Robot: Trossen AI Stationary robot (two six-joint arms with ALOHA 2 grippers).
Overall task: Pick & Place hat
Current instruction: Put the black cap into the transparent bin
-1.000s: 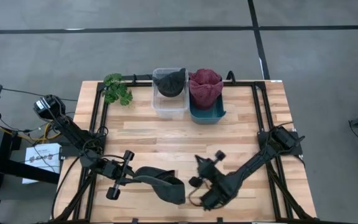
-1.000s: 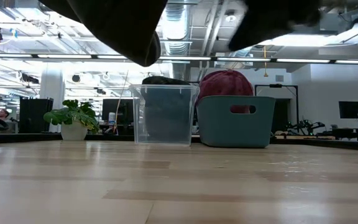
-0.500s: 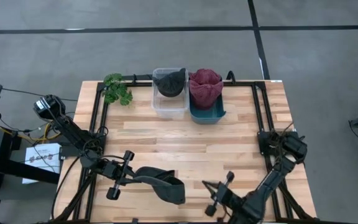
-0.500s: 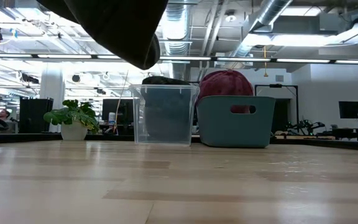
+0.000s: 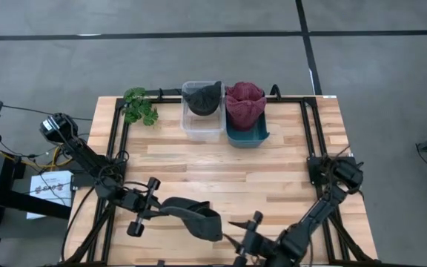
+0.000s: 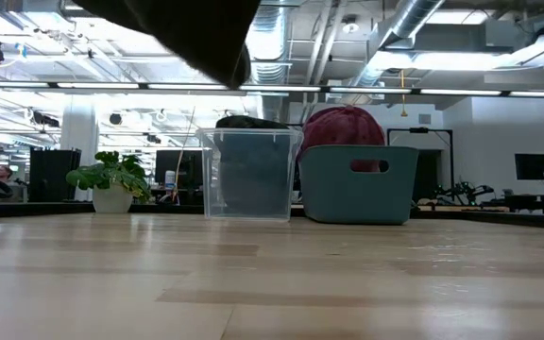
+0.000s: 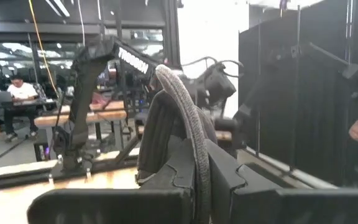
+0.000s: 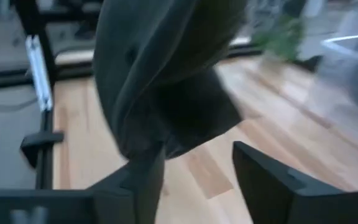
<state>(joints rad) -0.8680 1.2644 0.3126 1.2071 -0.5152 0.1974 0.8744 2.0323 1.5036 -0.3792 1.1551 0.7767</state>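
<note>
1. The left hand (image 5: 156,210) is clamped on the brim of a soft, dark grey fabric hat (image 5: 195,219), held clear above the near edge of the pale wooden plank worktop (image 5: 199,167).
2. The right hand (image 8: 194,171), fingers apart, hangs just beside the drooping cloth.
3. Carry it high; the limp crown could snag the clear plastic bin (image 5: 202,122).

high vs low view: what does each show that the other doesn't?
High only: both arms, the left gripper shut on the dark hat, the right gripper open at the table's near edge.
Low only: the room behind, and the clear bin and teal bin from the side.
Both: hat, bins, plant.
</note>
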